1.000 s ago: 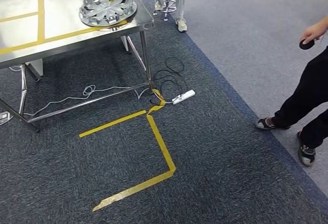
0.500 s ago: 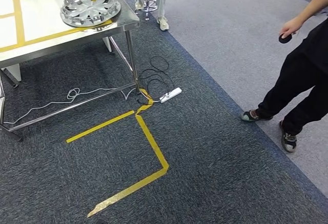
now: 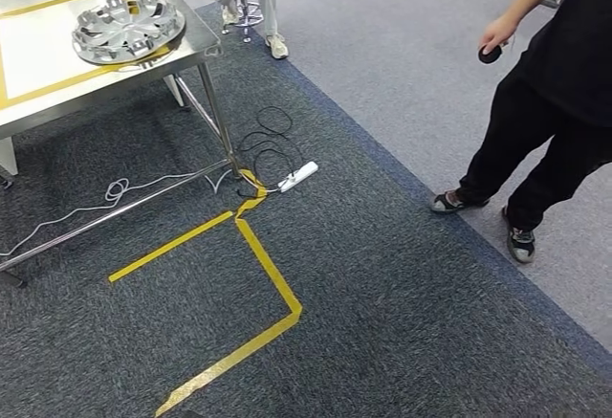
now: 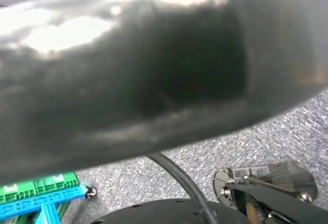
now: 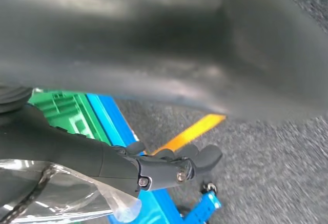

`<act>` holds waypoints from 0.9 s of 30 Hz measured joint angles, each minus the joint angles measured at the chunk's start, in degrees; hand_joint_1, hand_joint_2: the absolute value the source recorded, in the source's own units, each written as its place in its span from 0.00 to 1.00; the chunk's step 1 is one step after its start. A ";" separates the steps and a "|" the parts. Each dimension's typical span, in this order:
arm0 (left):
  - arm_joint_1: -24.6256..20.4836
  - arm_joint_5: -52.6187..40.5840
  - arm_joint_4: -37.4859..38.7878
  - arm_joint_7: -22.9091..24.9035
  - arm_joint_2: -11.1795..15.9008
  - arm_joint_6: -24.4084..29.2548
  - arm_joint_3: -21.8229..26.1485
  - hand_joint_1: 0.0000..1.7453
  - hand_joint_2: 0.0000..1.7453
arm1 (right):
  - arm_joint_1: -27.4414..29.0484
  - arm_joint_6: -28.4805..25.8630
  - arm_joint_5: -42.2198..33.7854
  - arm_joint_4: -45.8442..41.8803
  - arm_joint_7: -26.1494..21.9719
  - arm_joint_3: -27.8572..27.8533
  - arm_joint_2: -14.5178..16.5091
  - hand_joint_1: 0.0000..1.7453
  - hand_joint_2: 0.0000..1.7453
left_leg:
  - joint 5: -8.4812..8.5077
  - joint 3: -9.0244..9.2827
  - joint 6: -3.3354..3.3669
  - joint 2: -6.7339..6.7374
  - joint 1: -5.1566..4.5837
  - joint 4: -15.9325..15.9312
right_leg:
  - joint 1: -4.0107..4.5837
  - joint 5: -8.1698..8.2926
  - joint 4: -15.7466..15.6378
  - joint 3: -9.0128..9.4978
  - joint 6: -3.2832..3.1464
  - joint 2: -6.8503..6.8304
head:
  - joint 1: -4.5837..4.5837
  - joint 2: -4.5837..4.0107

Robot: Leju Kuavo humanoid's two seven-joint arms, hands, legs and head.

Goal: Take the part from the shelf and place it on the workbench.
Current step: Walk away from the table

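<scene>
Head view: part [image 3: 127, 29] lies flat on workbench [image 3: 43, 93].

Workbench [image 3: 43, 102] at far left, bearing a wheel cover [image 3: 127, 29] near its right edge. Right of its near leg — a power strip [image 3: 297, 176] on the carpet. Far right of the workbench — a standing person [image 3: 556, 102].

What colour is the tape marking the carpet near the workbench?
Yellow: the tape forms an angular outline on dark grey carpet, clearest in the head view.
</scene>
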 joint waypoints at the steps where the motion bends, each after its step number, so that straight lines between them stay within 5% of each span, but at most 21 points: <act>1: 0.02 -0.01 0.00 0.00 0.00 0.00 0.00 0.00 0.00 | 0.00 0.02 0.01 0.04 -0.01 0.01 0.01 0.00 0.00 | 1.90 1.28 0.24 -0.14 -0.02 -2.69 | 0.07 0.00 0.03 0.08 0.00 0.43 | 0.00 0.00; 4: -0.02 -0.01 0.00 0.00 0.12 0.00 0.04 0.00 0.00 | -0.09 0.04 0.03 0.22 -0.03 0.02 0.05 0.00 0.00 | 6.95 6.04 1.34 -1.91 -0.17 -13.52 | 0.21 0.02 0.26 -0.10 0.32 1.52 | 0.03 -0.01; 6: -0.08 -0.02 0.00 0.00 0.17 0.00 0.07 0.00 0.00 | -0.10 0.04 0.03 0.32 -0.05 0.01 0.07 0.00 0.00 | 7.09 6.65 1.66 -2.61 -0.34 -15.61 | 0.12 0.22 0.40 -0.65 0.97 2.05 | 0.04 -0.01; 9: -0.10 -0.05 0.00 0.00 0.09 0.05 0.11 0.00 0.00 | 0.06 0.04 0.03 0.35 -0.09 0.00 -0.02 0.00 0.00 | 7.58 6.74 2.16 -1.80 -0.10 -16.57 | 0.00 -0.35 1.15 -1.50 1.95 1.98 | 0.17 0.00; 13: -0.05 -0.11 0.00 0.00 -0.03 0.08 0.20 0.00 0.00 | -0.07 0.06 -0.02 0.41 -0.10 0.01 -0.08 0.00 0.00 | 7.96 6.77 2.64 -0.22 -0.03 -17.08 | -0.28 -6.70 13.88 -7.51 2.85 -0.14 | 0.74 -0.01; 15: 0.01 -0.16 0.00 0.00 -0.06 0.09 0.26 0.00 0.00 | 0.07 0.05 -0.04 0.42 -0.08 0.00 -0.08 0.00 0.00 | 7.93 6.75 2.63 0.52 -0.08 -16.98 | -0.37 -6.77 16.60 -8.69 3.13 -0.37 | 0.75 -0.01; 18: -0.09 -0.31 0.00 0.00 -0.13 0.13 0.32 0.00 0.00 | 0.12 0.02 -0.04 0.42 -0.07 -0.02 -0.09 0.00 0.00 | 7.69 6.82 2.24 1.30 -0.17 -16.64 | -0.33 -1.75 6.28 -3.29 3.09 -1.72 | 0.77 -0.01; 20: -0.13 -0.38 0.00 0.00 -0.15 0.13 0.35 0.00 0.00 | -0.12 0.02 -0.08 0.43 -0.07 -0.01 -0.09 0.00 0.00 | 7.45 6.78 1.66 1.71 -0.47 -16.26 | -0.20 -0.37 0.95 -0.47 2.51 -2.58 | 0.68 0.00; 24: -0.14 -0.44 0.00 0.00 -0.14 0.13 0.43 0.00 0.00 | 0.05 0.03 -0.19 0.44 0.01 -0.01 -0.08 0.00 0.00 | 6.66 6.56 0.46 1.85 -0.39 -15.40 | -0.09 -0.12 0.42 -0.57 1.03 -1.77 | 0.53 0.00; 27: -0.08 -0.43 0.00 0.00 -0.13 0.12 0.46 0.00 0.00 | -0.03 0.00 -0.26 0.42 0.02 -0.02 -0.10 0.00 0.00 | 1.35 3.18 -0.12 0.37 -0.18 -7.02 | -0.18 0.37 0.30 -0.69 0.11 -0.92 | 0.35 0.00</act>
